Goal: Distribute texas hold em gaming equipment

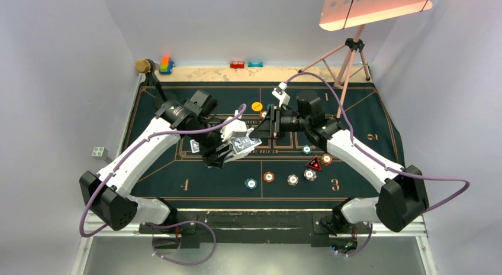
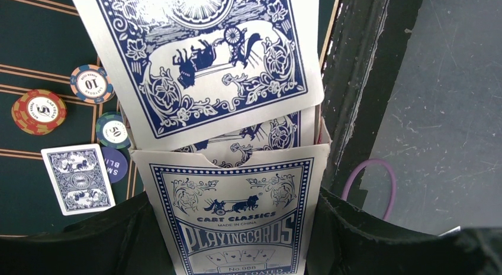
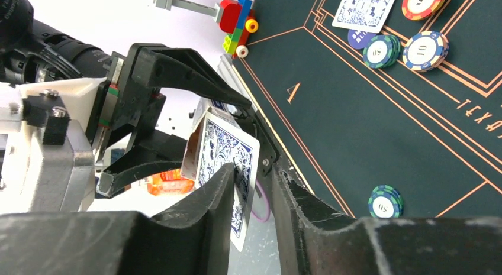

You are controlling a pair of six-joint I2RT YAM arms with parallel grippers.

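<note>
Leftward, right arm [image 1: 355,154] outstretched, fingers [image 3: 201,216] astride card [image 3: 225,148].

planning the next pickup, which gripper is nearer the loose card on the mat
Left. The left gripper, holding the box, sits close beside the loose card. The right gripper is on the box's far side, farther off.

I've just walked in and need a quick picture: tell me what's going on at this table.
The left gripper is shut on a blue-and-white cardboard playing-card box, with blue-backed cards sticking out of it. The right gripper has the top card between its fingers; whether it is pinched is unclear. A single blue-backed card lies face down on the dark green felt mat among round poker chips.
</note>
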